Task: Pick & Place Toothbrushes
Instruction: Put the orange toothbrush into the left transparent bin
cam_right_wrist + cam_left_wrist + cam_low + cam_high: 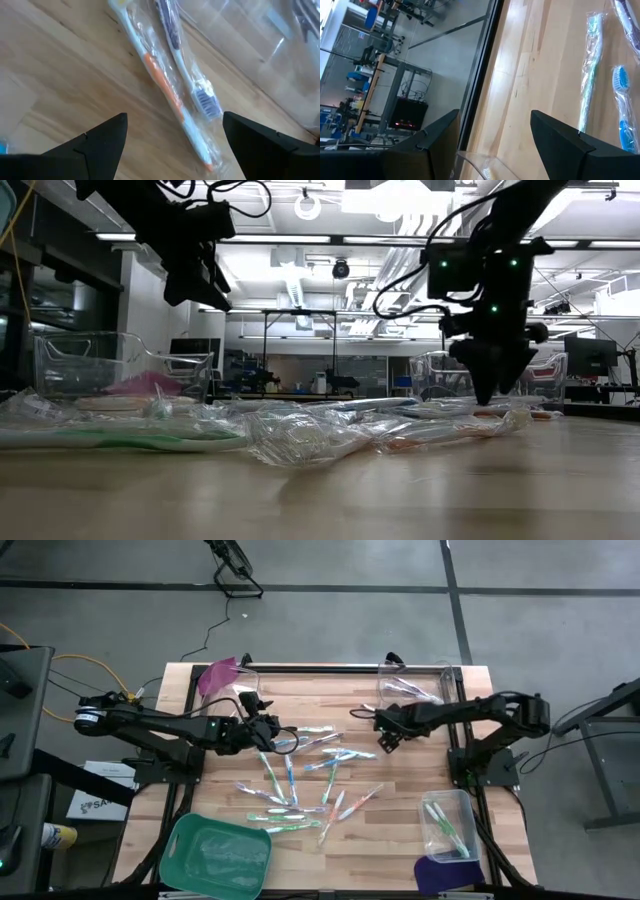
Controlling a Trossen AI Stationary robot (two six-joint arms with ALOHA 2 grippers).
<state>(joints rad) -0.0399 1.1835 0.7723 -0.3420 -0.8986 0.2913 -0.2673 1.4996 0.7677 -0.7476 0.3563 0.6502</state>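
The left hand [283,733] is hanging over the pale slatted wooden surface [400,830] at the left edge of the scattered toothbrushes [300,780], its two dark fingers [560,142] standing partly open with nothing between them. Past those fingers a green-handled toothbrush in clear wrap [590,75] and a blue-bristled toothbrush [621,100] are lying side by side on the wood.

The right hand [375,730] is reaching in from the other side, near the right end of the scatter, and its fingers [105,140] are spread open with nothing gripped. Below it an orange-handled white toothbrush [165,95] and a purple-handled one with dark bristles [192,80] are lying together in a clear wrapper, just beside a clear plastic container wall [260,45].

Most of the thin wrapped toothbrushes are lying loose across the middle of the surface between the two hands. A few are sitting inside a clear bin at the back right [420,690], and several more are lying in a clear bin at the front right [447,825]. A clear bin with a pink lid [222,680] is standing at the back left, a green tray [218,855] at the front left, and a purple lid [445,875] beside the front right bin.
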